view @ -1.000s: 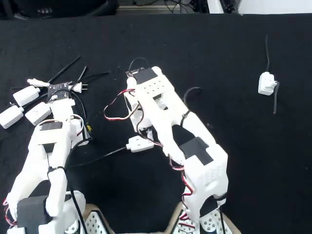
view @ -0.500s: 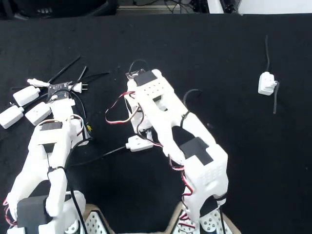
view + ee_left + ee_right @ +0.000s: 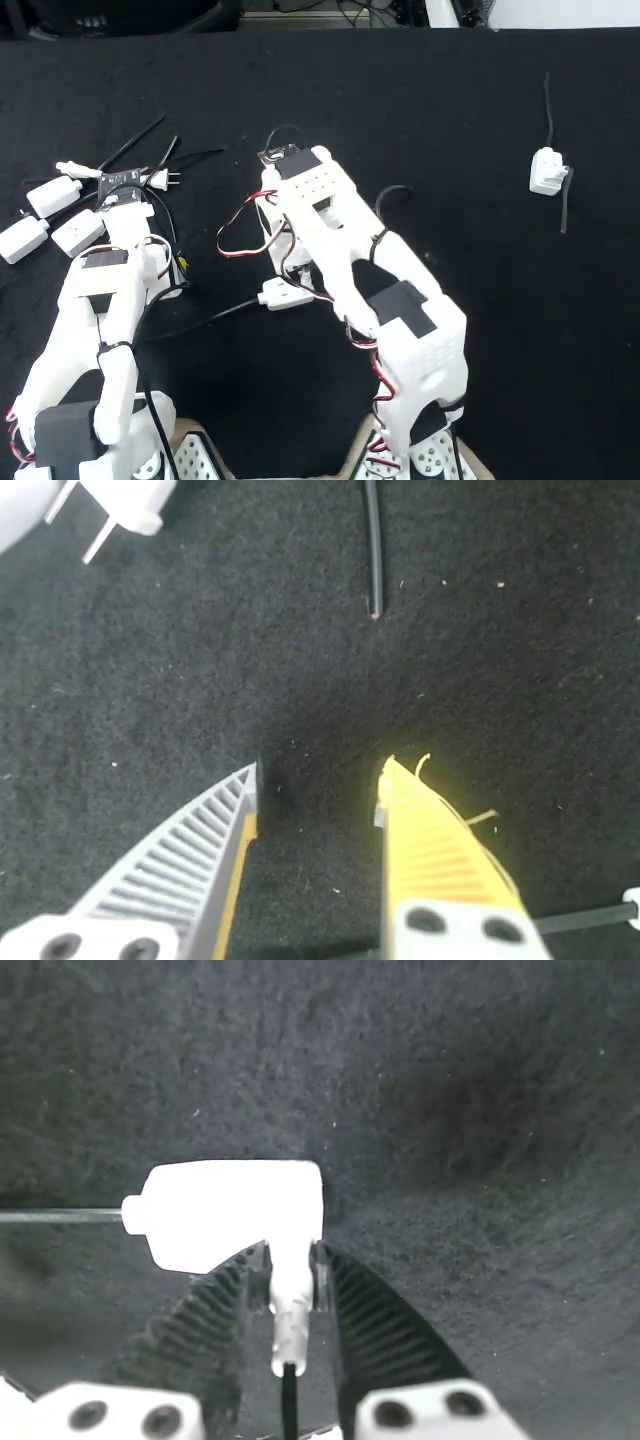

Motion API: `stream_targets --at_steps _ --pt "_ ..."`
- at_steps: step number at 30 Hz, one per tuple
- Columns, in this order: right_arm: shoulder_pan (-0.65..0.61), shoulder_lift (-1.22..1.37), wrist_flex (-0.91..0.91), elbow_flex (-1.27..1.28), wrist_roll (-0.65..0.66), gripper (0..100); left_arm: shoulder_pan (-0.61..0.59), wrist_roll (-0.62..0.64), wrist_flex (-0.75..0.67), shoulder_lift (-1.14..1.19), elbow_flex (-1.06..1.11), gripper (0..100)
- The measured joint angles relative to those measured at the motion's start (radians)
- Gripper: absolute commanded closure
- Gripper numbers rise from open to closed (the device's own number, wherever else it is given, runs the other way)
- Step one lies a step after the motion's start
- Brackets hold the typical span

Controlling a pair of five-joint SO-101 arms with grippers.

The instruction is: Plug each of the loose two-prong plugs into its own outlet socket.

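Right gripper [image 3: 290, 1260]: fingers nearly closed, clamped on the narrow body of a white plug [image 3: 292, 1305]. The plug's front end meets an outlet socket [image 3: 235, 1215]; prong seating cannot be confirmed. In the high view this socket [image 3: 285, 294] lies just off table centre at 7 o'clock, on the black cloth [image 3: 450, 120]. Left gripper [image 3: 315, 780]: fingers moderately spread, nothing between them, above bare cloth. A loose two-prong plug [image 3: 158, 180] lies at 1 o'clock from it, and three white sockets [image 3: 55, 196] at 9 o'clock. A separate white outlet [image 3: 546, 170] sits well apart, at 2 o'clock from centre.
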Motion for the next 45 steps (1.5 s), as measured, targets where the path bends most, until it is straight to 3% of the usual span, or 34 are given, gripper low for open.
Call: stream_targets --at_steps 5,11,14,20,23,35,38,42,45 --pt "-0.034 -0.040 -0.006 0.000 0.057 67.9 0.000 0.000 0.000 0.000 0.000 80" --pt "-0.104 -0.152 -0.002 -0.029 0.259 67.0 0.000 0.000 0.000 0.000 0.000 80" --pt "-0.106 -0.186 0.023 -0.063 0.442 67.0 0.000 0.000 0.000 0.000 0.000 80" --pt "-0.107 -0.189 0.086 -0.038 0.937 66.8 -0.012 0.009 0.000 0.000 -0.002 80" --pt "-0.107 -0.176 0.084 0.003 1.080 66.8 -0.040 0.051 0.000 0.000 -0.002 80" --pt "-0.107 -0.112 -0.140 0.198 1.126 67.4 -0.236 0.281 0.000 0.000 -0.034 80" --pt "-0.107 -0.112 -0.190 0.250 1.126 76.7 -0.241 0.299 0.000 0.000 -0.034 80" --pt "-0.107 -0.112 -0.252 0.275 1.126 99.4 -0.239 0.301 0.000 0.000 -0.034 80" --pt "-0.107 -0.112 -0.292 0.275 1.079 98.3 -0.241 0.301 0.000 0.000 -0.034 80"
